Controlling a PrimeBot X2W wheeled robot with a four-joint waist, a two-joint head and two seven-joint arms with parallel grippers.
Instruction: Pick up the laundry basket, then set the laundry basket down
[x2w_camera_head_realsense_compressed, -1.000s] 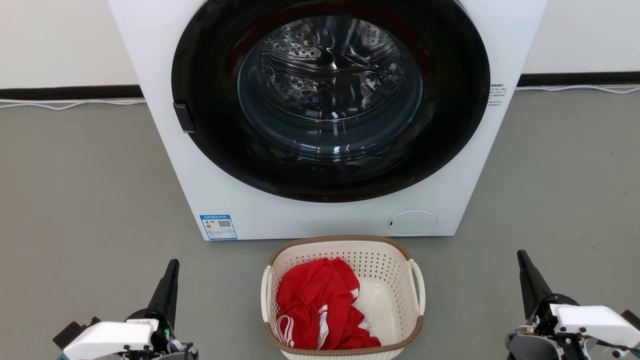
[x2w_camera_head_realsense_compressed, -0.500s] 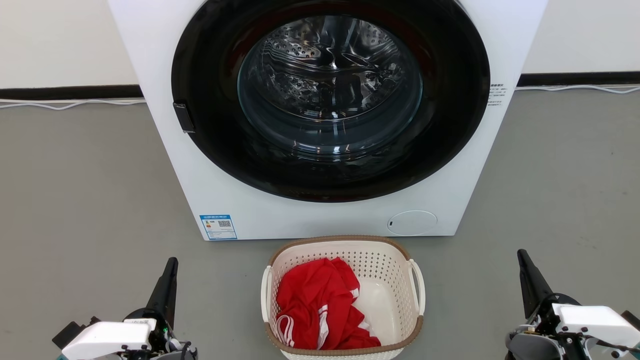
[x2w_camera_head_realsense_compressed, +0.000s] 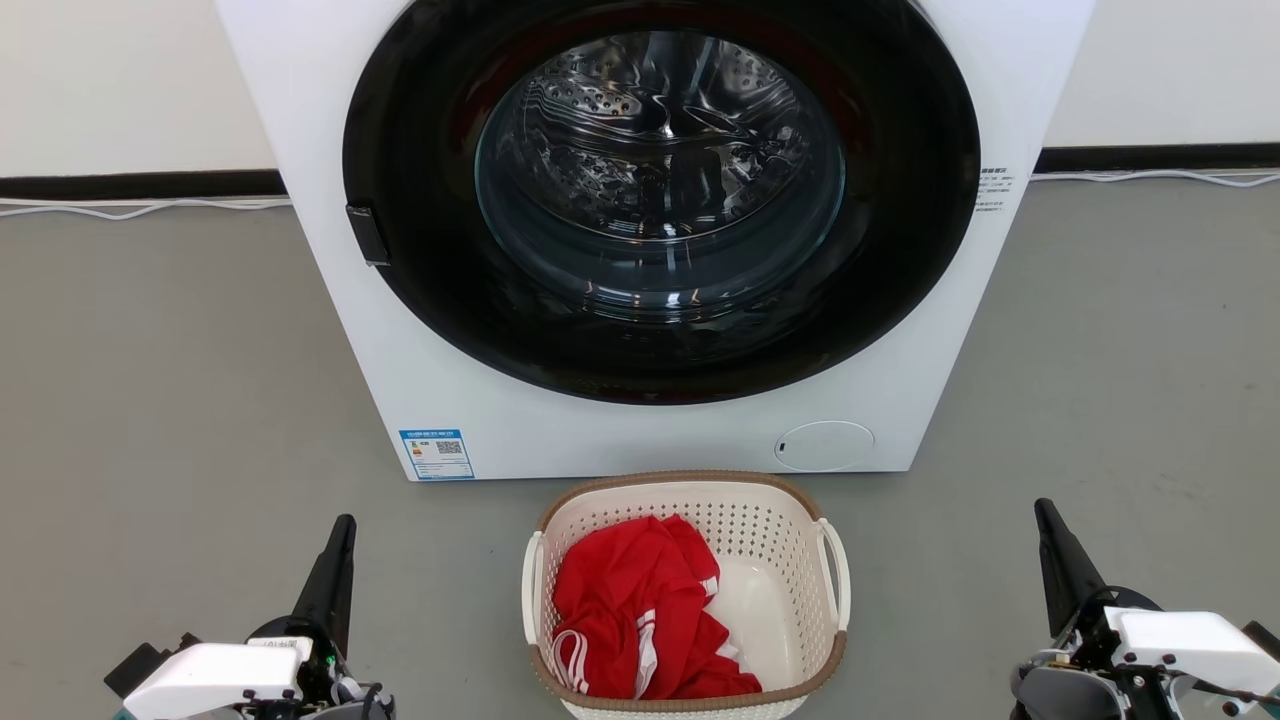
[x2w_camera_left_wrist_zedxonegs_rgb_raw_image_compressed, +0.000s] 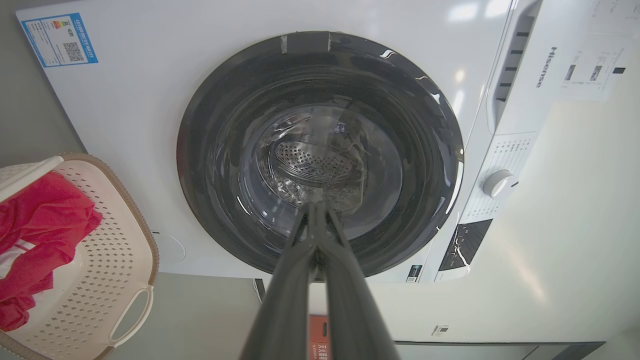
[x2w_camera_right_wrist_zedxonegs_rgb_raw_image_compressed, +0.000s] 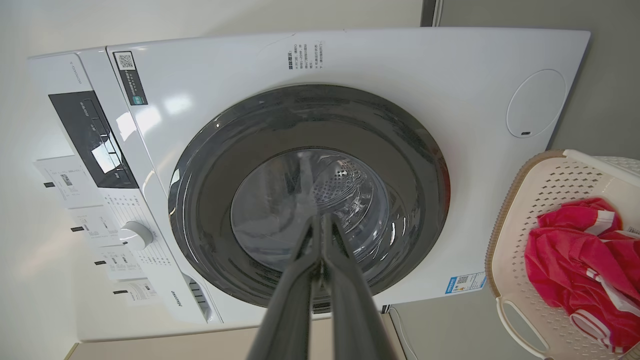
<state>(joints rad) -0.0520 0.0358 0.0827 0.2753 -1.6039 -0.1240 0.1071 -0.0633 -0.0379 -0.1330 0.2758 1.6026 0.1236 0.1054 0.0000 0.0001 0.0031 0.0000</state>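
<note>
The laundry basket (x2w_camera_head_realsense_compressed: 760, 520), cream-white and perforated with a brown rim, stands on the grey floor just in front of the washing machine; it also appears in the wrist views (x2w_camera_left_wrist_zedxonegs_rgb_raw_image_compressed: 115, 250) (x2w_camera_right_wrist_zedxonegs_rgb_raw_image_compressed: 545, 200). A red garment (x2w_camera_head_realsense_compressed: 640, 610) lies inside it. White handles stick out on its left side (x2w_camera_head_realsense_compressed: 531, 600) and right side (x2w_camera_head_realsense_compressed: 836, 570). My left gripper (x2w_camera_head_realsense_compressed: 344, 524) is shut and empty, low at the basket's left, well apart from it. My right gripper (x2w_camera_head_realsense_compressed: 1042, 507) is shut and empty, well off to the basket's right. Both point toward the machine (x2w_camera_left_wrist_zedxonegs_rgb_raw_image_compressed: 314, 206) (x2w_camera_right_wrist_zedxonegs_rgb_raw_image_compressed: 320, 218).
The white washing machine (x2w_camera_head_realsense_compressed: 500, 420) with its closed round dark door (x2w_camera_head_realsense_compressed: 660, 190) rises right behind the basket. Grey floor (x2w_camera_head_realsense_compressed: 160, 380) spreads to both sides. A white cable (x2w_camera_head_realsense_compressed: 130, 208) runs along the dark skirting at the back wall.
Nothing has visibly moved apart from a very slight upward shift of the left gripper's tip.
</note>
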